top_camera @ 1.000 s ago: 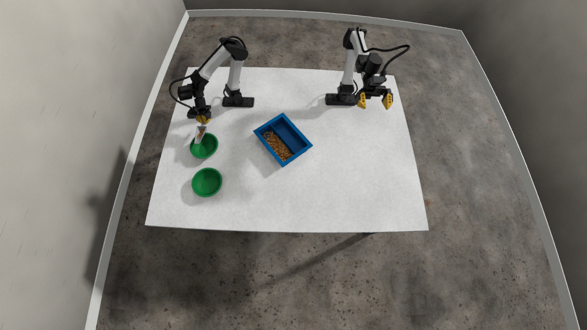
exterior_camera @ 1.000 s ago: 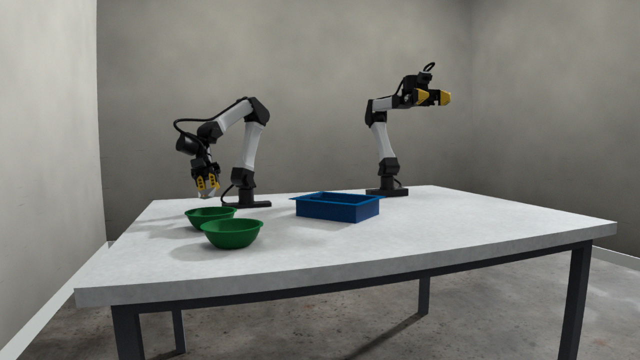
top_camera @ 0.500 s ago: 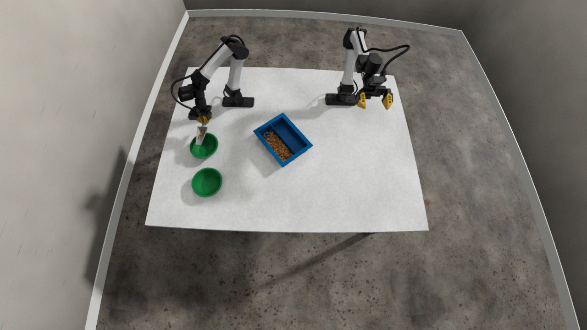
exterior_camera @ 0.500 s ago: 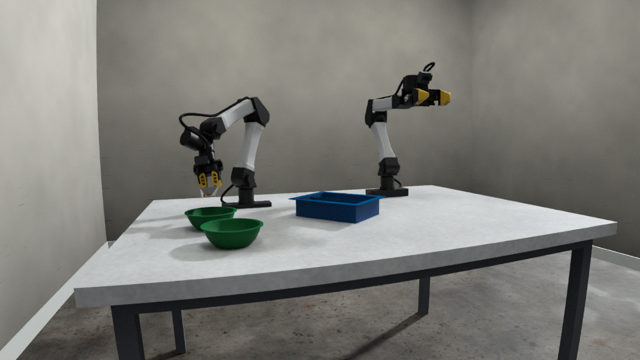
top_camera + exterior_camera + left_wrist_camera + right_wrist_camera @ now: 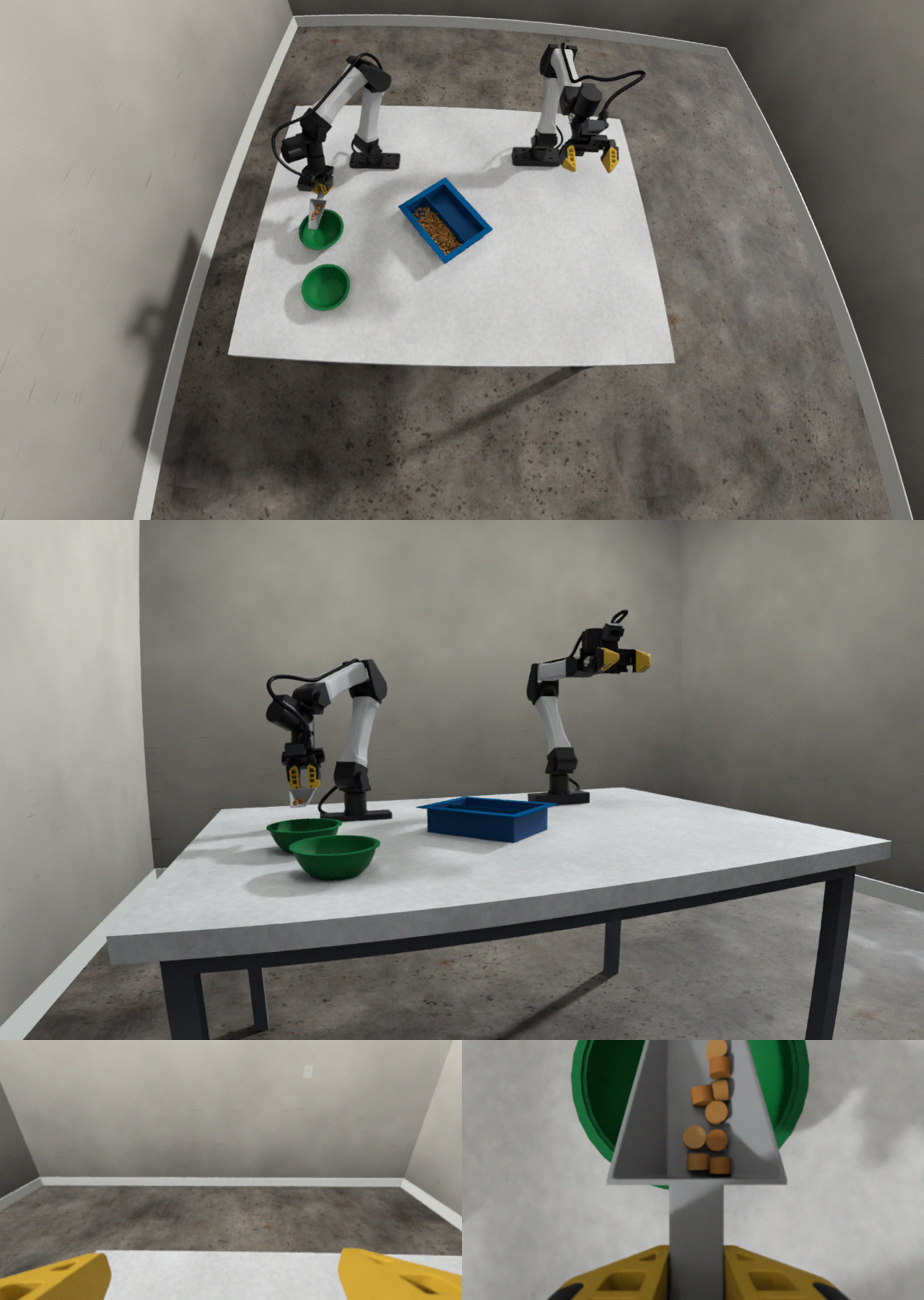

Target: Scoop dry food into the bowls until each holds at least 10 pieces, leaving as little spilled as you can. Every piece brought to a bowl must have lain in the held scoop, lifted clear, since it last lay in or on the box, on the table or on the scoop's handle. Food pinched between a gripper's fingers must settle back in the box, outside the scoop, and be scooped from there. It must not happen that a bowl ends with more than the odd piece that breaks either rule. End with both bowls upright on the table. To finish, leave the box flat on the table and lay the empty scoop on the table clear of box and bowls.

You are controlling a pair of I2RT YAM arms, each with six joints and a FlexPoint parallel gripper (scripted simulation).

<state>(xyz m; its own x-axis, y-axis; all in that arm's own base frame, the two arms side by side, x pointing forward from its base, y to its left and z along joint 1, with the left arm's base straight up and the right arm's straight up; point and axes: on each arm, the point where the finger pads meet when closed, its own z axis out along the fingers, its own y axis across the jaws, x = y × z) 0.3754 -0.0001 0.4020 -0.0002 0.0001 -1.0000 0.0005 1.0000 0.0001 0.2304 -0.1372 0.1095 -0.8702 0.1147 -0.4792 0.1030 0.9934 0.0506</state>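
The two arms are coloured white and black, with smooth white tubes and chunky black joints. Loopy black cables are fixed to them. The grippers are tipped with yellow fingers, and small holes can be seen in those.

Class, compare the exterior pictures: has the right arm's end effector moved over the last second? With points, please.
Yes: the right end effector (image 5: 320,191) (image 5: 303,786) (image 5: 696,1255) shifted slightly picture-right, against the farther green bowl (image 5: 330,234) (image 5: 283,834) (image 5: 580,1101).
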